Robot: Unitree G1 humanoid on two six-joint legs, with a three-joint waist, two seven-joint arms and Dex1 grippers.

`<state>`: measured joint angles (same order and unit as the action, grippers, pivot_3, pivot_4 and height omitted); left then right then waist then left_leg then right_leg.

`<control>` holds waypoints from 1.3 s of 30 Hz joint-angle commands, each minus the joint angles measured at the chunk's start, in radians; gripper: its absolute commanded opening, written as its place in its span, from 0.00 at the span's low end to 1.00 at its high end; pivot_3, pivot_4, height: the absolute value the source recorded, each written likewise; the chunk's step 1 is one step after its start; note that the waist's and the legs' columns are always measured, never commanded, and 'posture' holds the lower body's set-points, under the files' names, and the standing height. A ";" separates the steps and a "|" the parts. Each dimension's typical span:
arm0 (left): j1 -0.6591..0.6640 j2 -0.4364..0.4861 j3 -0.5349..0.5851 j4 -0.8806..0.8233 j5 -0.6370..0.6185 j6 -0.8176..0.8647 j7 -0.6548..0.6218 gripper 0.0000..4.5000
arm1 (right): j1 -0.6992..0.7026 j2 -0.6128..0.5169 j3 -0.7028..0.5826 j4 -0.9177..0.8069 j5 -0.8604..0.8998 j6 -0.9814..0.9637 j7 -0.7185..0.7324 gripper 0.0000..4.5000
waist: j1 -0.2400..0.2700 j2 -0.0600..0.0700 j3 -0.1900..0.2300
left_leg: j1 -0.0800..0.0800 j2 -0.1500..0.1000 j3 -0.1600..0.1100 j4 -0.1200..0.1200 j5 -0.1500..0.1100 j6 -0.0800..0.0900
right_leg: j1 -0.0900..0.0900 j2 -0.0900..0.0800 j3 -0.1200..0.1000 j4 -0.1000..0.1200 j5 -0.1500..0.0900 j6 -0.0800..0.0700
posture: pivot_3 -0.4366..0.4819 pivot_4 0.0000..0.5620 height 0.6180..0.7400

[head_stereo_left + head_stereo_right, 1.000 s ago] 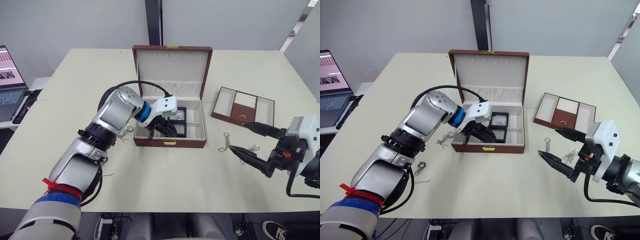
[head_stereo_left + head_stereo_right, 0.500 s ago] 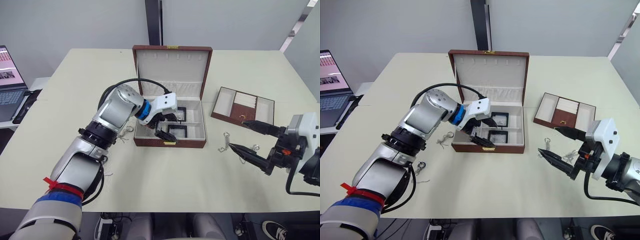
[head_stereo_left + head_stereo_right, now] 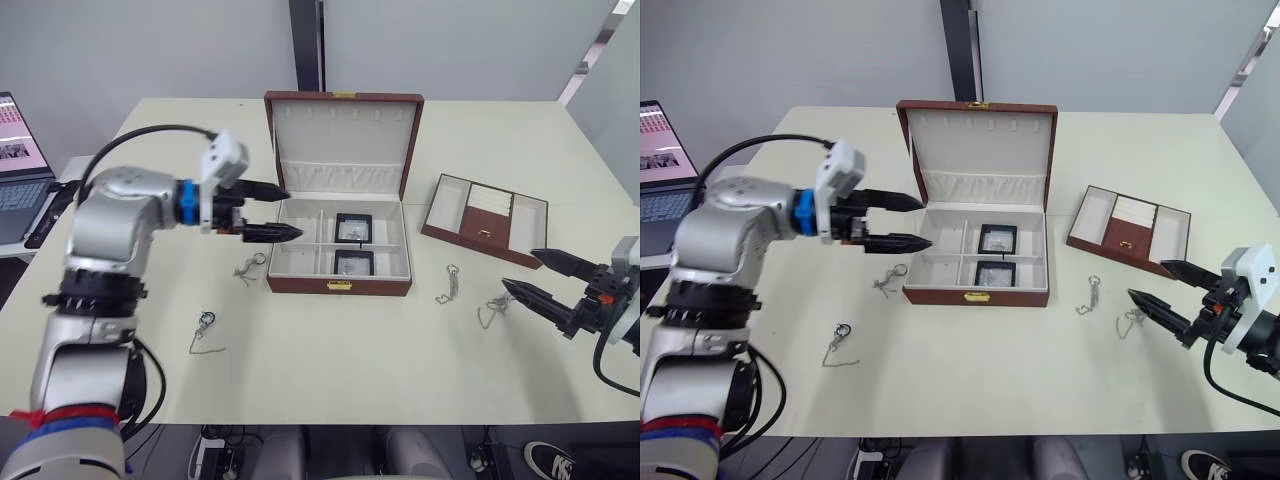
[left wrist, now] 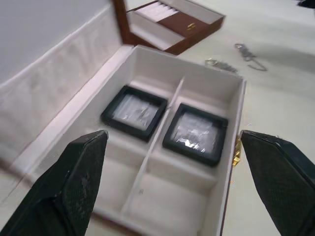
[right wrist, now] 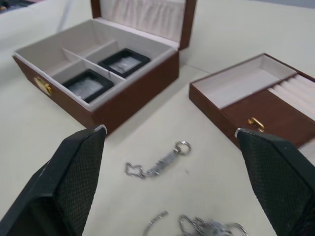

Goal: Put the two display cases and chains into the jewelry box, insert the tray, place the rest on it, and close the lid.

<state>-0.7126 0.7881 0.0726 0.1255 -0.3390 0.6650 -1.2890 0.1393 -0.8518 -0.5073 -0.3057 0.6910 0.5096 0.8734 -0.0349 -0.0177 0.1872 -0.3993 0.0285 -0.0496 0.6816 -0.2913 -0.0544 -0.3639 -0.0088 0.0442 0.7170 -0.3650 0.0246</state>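
The empty, spread left hand (image 3: 283, 213) hovers just left of the jewelry box (image 3: 340, 285), which holds both display cases (image 3: 353, 227).

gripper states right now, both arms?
Left gripper: open, empty, beside the jewelry box.
Right gripper: open, empty, near the chains.

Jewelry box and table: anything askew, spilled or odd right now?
Nothing looks damaged or spilled. The jewelry box stands open with both display cases lying flat in its right compartments. Four chains lie loose on the table, two on each side. The tray sits slightly angled, right of the box.
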 commanded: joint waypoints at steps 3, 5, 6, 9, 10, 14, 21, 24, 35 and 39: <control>0.222 0.066 0.219 -0.178 -0.025 0.036 0.181 0.99 | -0.083 0.019 0.022 0.206 -0.103 -0.135 0.023 1.00 | 0.002 0.000 0.000 | 0.000 0.000 0.000 0.000 0.000 0.000 | 0.000 -0.002 0.000 0.000 0.000 0.000 | 0.48 0.27 1.00; 0.331 0.060 0.281 -0.201 0.004 -0.001 0.255 0.99 | -0.099 0.024 0.037 0.268 -0.139 -0.171 0.029 1.00 | 0.003 0.001 -0.001 | 0.000 0.000 0.000 0.000 0.000 0.000 | 0.000 -0.005 0.000 0.000 0.000 0.000 | 0.48 0.27 1.00; 0.384 0.046 0.321 -0.211 0.007 -0.016 0.295 0.99 | -0.112 0.032 0.038 0.293 -0.144 -0.178 0.026 1.00 | 0.003 0.001 -0.001 | 0.001 0.000 0.000 0.000 0.000 0.000 | 0.000 -0.006 0.000 0.000 0.000 0.000 | 0.48 0.27 1.00; 0.508 0.010 0.408 -0.238 -0.005 -0.037 0.377 0.99 | -0.141 0.046 0.040 0.353 -0.154 -0.200 0.028 1.00 | 0.003 0.001 -0.001 | 0.000 0.000 -0.001 0.000 0.000 0.000 | 0.000 -0.006 0.001 0.000 0.000 0.000 | 0.48 0.27 1.00; 0.550 0.001 0.426 -0.241 0.005 -0.058 0.400 0.99 | -0.147 0.047 0.044 0.371 -0.164 -0.210 0.029 1.00 | 0.003 0.001 -0.001 | 0.000 0.000 -0.001 0.000 0.000 0.000 | 0.000 -0.006 0.001 0.000 0.000 0.000 | 0.48 0.27 1.00; 0.681 -0.041 0.508 -0.258 0.018 -0.117 0.497 0.99 | -0.157 0.043 0.058 0.426 -0.211 -0.250 0.030 1.00 | 0.004 0.001 -0.001 | 0.001 -0.001 -0.001 0.000 0.000 0.000 | 0.001 -0.008 0.001 -0.001 0.000 0.000 | 0.48 0.27 1.00; 0.818 -0.057 0.608 -0.249 0.045 -0.194 0.618 0.99 | -0.182 0.056 0.043 0.530 -0.249 -0.319 0.001 1.00 | 0.003 0.001 -0.001 | 0.002 -0.001 -0.001 -0.001 0.000 0.000 | 0.003 -0.008 0.001 -0.001 0.000 0.000 | 0.48 0.27 1.00; 0.853 -0.065 0.630 -0.232 0.044 -0.219 0.647 0.99 | -0.188 0.059 0.039 0.570 -0.255 -0.343 -0.010 1.00 | 0.003 0.001 -0.001 | 0.002 -0.001 -0.001 -0.001 0.000 0.000 | 0.003 -0.008 0.001 -0.001 0.000 0.000 | 0.48 0.27 1.00; 0.868 -0.074 0.627 -0.223 0.005 -0.221 0.684 0.99 | -0.204 0.065 0.038 0.627 -0.260 -0.382 -0.019 1.00 | 0.003 0.001 -0.001 | 0.005 -0.001 -0.001 -0.002 0.000 0.000 | 0.007 -0.008 0.000 -0.002 0.000 0.000 | 0.48 0.27 1.00; 0.860 -0.068 0.620 -0.228 0.000 -0.214 0.681 0.99 | -0.210 0.063 0.034 0.635 -0.257 -0.384 -0.019 1.00 | 0.003 0.001 -0.001 | 0.005 -0.001 -0.001 -0.002 0.000 0.000 | 0.007 -0.008 0.001 -0.002 0.000 0.000 | 0.48 0.27 1.00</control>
<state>0.1516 0.7094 0.6748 -0.0697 -0.3182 0.4529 -0.6173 -0.0604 -0.7808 -0.4375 0.3336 0.4208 0.1426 0.8518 -0.0323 -0.0166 0.1863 -0.3939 0.0272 -0.0507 0.6797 -0.2915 -0.0544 -0.3569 -0.0172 0.0448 0.7145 -0.3651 0.0247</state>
